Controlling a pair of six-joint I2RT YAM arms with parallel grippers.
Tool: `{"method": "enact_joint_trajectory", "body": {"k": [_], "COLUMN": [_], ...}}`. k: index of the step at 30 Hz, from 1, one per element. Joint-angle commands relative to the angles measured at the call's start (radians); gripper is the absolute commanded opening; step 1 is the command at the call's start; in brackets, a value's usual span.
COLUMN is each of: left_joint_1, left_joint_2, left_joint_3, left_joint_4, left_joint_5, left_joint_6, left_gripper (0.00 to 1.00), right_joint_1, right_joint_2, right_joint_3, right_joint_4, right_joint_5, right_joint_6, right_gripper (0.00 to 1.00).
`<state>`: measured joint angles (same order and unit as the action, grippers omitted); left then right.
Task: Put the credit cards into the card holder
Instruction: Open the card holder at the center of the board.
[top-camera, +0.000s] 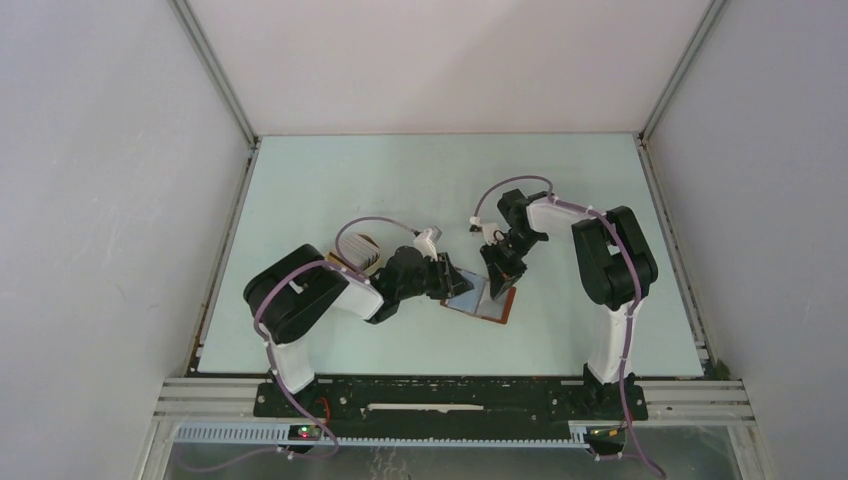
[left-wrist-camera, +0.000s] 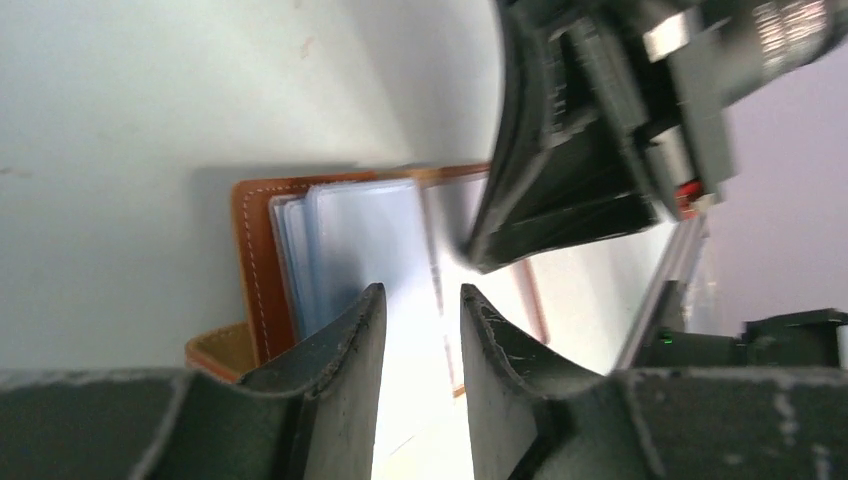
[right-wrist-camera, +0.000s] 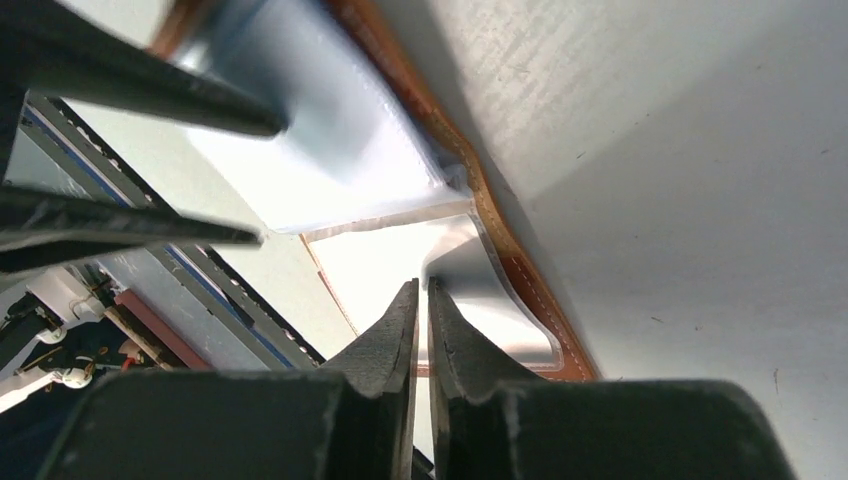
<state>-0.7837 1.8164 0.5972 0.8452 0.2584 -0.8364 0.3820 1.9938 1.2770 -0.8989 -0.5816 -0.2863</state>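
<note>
Two claws crowd the card holder (top-camera: 478, 301): left claw (left-wrist-camera: 420, 292) half-open, empty; right claw (right-wrist-camera: 422, 286) nearly shut, grip unclear; tan tray (top-camera: 365, 242) nearby.

card holder (left-wrist-camera: 252, 270) orange-brown leather, pale stitching; pockets (left-wrist-camera: 365, 235) bluish-grey; table (top-camera: 400, 180) pale mint; arms (top-camera: 610, 260) black.

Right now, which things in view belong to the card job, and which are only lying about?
Belong to the job:
- card holder, lying open
- credit cards, a striped row
- left gripper and right gripper, both at the holder
- tan oval tray, holding the cards

Only lying about:
- nothing on the table
</note>
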Motion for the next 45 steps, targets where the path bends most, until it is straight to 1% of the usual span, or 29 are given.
{"method": "enact_joint_trajectory", "body": {"k": [1, 5, 9, 14, 18, 20, 24, 30, 32, 37, 45], "left_joint_1": [0.001, -0.001, -0.004, -0.026, -0.049, -0.058, -0.065, -0.076, -0.077, -0.078, -0.078], "left_joint_2": [-0.014, -0.016, -0.029, -0.064, -0.126, -0.159, -0.219, -0.29, -0.3, -0.314, -0.319], "left_joint_3": [0.004, -0.008, -0.032, -0.045, -0.047, -0.04, -0.027, -0.016, -0.016, -0.014, -0.027], "left_joint_4": [-0.157, -0.226, -0.237, -0.238, -0.252, -0.274, -0.31, -0.352, -0.355, -0.352, -0.291], "left_joint_5": [-0.085, -0.128, -0.131, -0.129, -0.147, -0.154, -0.163, -0.171, -0.167, -0.146, -0.102], "left_joint_6": [0.108, 0.131, 0.129, 0.114, 0.102, 0.104, 0.114, 0.133, 0.136, 0.146, 0.149], "left_gripper": [0.38, 0.36, 0.34, 0.33, 0.33, 0.33, 0.34, 0.36, 0.36, 0.37, 0.37], "right_joint_1": [0.005, 0.003, 0.001, 0.001, -0.005, -0.001, 0.011, 0.013, 0.012, 0.002, -0.007], "right_joint_2": [0.02, 0.015, -0.006, -0.052, -0.09, -0.088, -0.064, -0.074, -0.085, -0.103, -0.109], "right_joint_3": [0.019, 0.025, 0.027, 0.039, 0.046, 0.049, 0.052, 0.047, 0.044, 0.057, 0.059], "right_joint_4": [0.014, 0.006, -0.006, -0.054, -0.108, -0.12, -0.114, -0.099, -0.104, -0.148, -0.155], "right_joint_5": [0.072, 0.064, 0.033, -0.097, -0.261, -0.29, -0.237, -0.098, -0.109, -0.256, -0.265], "right_joint_6": [-0.032, -0.046, -0.077, -0.164, -0.239, -0.252, -0.238, -0.239, -0.25, -0.292, -0.297], "right_gripper": [0.16, 0.21, 0.28, 0.3, 0.31, 0.32, 0.31, 0.31, 0.31, 0.31, 0.31]}}
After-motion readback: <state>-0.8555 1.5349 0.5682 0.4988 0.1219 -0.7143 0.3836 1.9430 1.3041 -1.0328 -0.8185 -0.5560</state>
